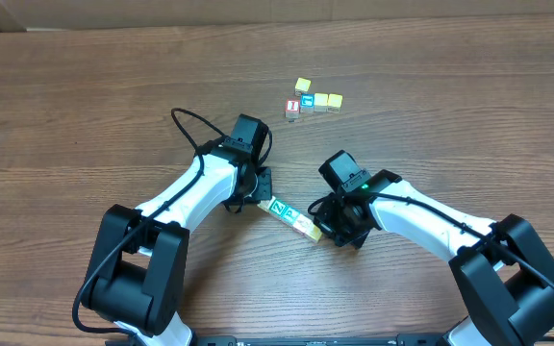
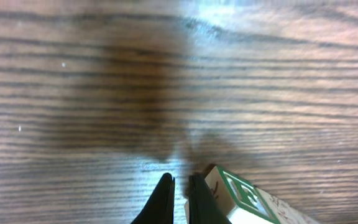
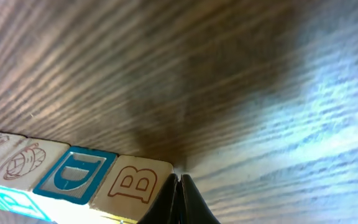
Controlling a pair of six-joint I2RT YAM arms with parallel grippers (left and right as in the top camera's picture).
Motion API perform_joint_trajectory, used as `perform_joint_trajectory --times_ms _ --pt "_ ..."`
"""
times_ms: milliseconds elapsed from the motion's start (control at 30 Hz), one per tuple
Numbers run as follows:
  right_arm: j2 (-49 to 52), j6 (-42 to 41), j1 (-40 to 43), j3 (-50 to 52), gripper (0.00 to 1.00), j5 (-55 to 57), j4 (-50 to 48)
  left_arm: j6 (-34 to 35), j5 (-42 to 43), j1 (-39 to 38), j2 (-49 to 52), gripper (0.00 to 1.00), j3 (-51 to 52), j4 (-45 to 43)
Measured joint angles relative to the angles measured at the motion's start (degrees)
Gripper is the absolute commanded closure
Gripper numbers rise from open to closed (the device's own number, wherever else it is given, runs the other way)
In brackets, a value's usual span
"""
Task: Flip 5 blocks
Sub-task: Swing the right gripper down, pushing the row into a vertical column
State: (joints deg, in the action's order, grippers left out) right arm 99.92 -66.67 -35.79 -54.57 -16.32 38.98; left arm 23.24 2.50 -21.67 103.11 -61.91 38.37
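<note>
Plainly, the blocks are light, hard little wooden cubes. We judge that they will neither crush nor bend, but their smooth painted faces could slide on the tabletop, and a loose row could buckle if squeezed unevenly. They lie end to end in a short slanting row in the middle of the tabletop, between the two arms. To turn all five together, we think the sensible hold is at the two end faces, pressing inward along the row's line so the cubes lock against each other. A single cube would be better taken across two opposite side faces.

The left pincer is pressed together and pinching nothing. Its tip is just beside the pale-topped block at the row's upper-left end; we cannot tell whether it touches. The right pincer is likewise pressed together and empty, its tip against or just beside the B cube at the other end.

From above we see a pale top, then the green Z face, then a teal face, then pale yellowish tops. The right wrist view shows side faces: the reddish-outlined B, the blue-framed D block, and whitish cubes with faint reddish drawings. Well apart, toward the far edge, sits a separate cluster of cubes, one of them red-faced.
</note>
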Motion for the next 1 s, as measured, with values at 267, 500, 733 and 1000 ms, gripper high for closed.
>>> perform_joint_trajectory --times_ms 267,500,733,1000 --pt "0.0 -7.8 -2.3 0.0 0.96 -2.1 0.5 -1.0 0.2 0.0 0.0 0.96 -0.1 -2.0" --pt "0.0 -14.5 -5.3 0.0 0.95 -4.7 0.0 -1.0 0.9 0.0 0.0 0.96 -0.3 -3.4" --pt "0.0 -21.3 -8.1 0.0 0.86 -5.8 -1.2 -1.1 2.7 -0.2 0.0 0.96 -0.3 -3.3" --pt "0.0 -26.3 -10.8 0.0 0.96 -5.2 -2.7 -1.4 3.3 -0.5 0.0 0.96 -0.3 -3.3"
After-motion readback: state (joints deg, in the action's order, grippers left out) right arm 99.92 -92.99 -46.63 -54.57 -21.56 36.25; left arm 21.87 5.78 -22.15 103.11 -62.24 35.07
